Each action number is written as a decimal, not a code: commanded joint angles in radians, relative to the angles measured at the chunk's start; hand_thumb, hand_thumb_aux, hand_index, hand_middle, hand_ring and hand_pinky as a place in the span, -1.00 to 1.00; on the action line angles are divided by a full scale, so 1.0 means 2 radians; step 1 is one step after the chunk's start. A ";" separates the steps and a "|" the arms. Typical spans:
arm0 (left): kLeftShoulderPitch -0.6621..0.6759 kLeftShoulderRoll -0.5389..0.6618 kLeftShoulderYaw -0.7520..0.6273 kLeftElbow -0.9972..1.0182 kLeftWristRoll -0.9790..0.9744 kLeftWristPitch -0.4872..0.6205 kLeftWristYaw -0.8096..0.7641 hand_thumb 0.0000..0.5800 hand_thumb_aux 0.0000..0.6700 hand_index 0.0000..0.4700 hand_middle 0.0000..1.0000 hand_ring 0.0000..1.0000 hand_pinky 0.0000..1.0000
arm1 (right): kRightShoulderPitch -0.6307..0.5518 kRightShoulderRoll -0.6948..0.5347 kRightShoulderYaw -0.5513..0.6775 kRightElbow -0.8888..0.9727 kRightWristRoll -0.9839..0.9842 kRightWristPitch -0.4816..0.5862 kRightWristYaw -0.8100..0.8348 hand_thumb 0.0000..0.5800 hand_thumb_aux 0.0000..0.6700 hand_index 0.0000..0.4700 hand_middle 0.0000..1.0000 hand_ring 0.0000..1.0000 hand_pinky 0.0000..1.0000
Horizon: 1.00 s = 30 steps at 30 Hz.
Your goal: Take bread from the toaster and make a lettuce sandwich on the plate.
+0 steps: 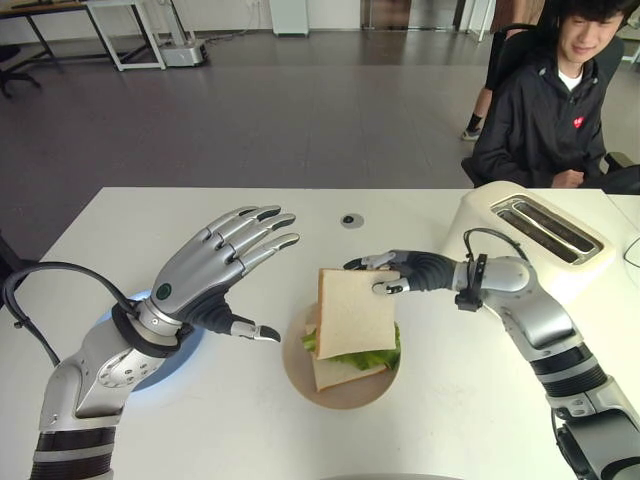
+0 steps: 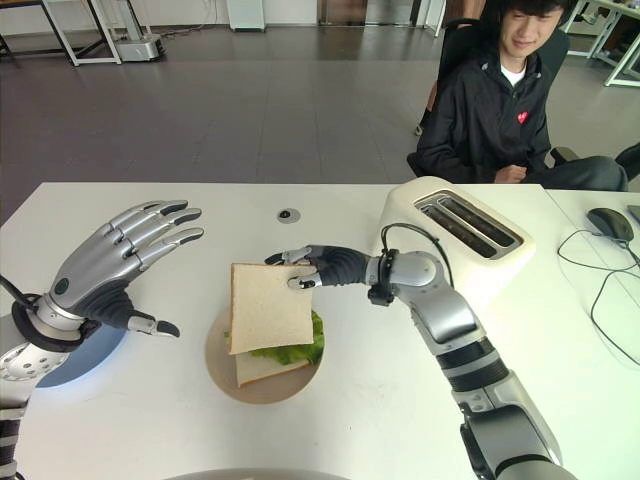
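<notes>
On the tan plate point(image 1: 300, 375) lies a bread slice point(image 1: 340, 374) with green lettuce point(image 1: 375, 357) on it. A second slice of bread point(image 1: 353, 313) rests tilted on top, its far corner pinched by my right hand point(image 1: 392, 271), which is nearly open. My left hand point(image 1: 215, 265) hovers open to the left of the plate, fingers spread, holding nothing. The cream toaster point(image 1: 545, 235) stands at the right rear of the table, both slots showing no bread.
A blue round dish point(image 1: 185, 350) lies under my left wrist. A small round hole cover point(image 1: 351, 220) sits in the white table top behind the plate. A mouse point(image 2: 605, 222) and cable lie at the far right.
</notes>
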 commanded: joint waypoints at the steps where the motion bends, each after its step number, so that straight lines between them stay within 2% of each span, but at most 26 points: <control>1: 0.005 -0.004 -0.007 -0.010 0.011 0.004 -0.002 -1.00 -1.00 -1.00 -1.00 -1.00 -1.00 | 0.000 0.010 0.023 0.046 -0.042 -0.023 0.008 1.00 1.00 1.00 -1.00 -1.00 -1.00; 12: 0.003 -0.005 -0.050 -0.014 0.030 0.009 -0.017 -1.00 -1.00 -1.00 -1.00 -1.00 -1.00 | 0.010 0.027 0.043 0.097 -0.126 -0.099 -0.002 1.00 1.00 1.00 -1.00 -1.00 -1.00; 17: 0.014 -0.007 -0.153 -0.022 0.047 0.025 -0.095 -1.00 -1.00 -1.00 -1.00 -1.00 -1.00 | 0.009 0.030 0.044 0.107 -0.154 -0.111 -0.015 1.00 1.00 1.00 -1.00 -1.00 -1.00; 22: 0.040 -0.001 -0.206 -0.013 0.075 0.042 -0.139 -1.00 -1.00 -1.00 -1.00 -1.00 -1.00 | 0.007 0.029 0.051 0.114 -0.180 -0.124 -0.023 1.00 0.99 0.99 -1.00 -1.00 -1.00; 24: 0.049 0.000 -0.217 -0.016 0.079 0.055 -0.152 -1.00 -1.00 -1.00 -1.00 -1.00 -1.00 | 0.004 0.031 0.053 0.120 -0.186 -0.131 -0.024 0.99 0.83 0.83 -1.00 -1.00 -1.00; 30: 0.061 0.009 -0.222 -0.020 0.074 0.084 -0.172 -1.00 -1.00 -1.00 -1.00 -1.00 -1.00 | 0.005 0.032 0.052 0.128 -0.195 -0.145 -0.027 0.92 0.60 0.60 -1.00 -1.00 -1.00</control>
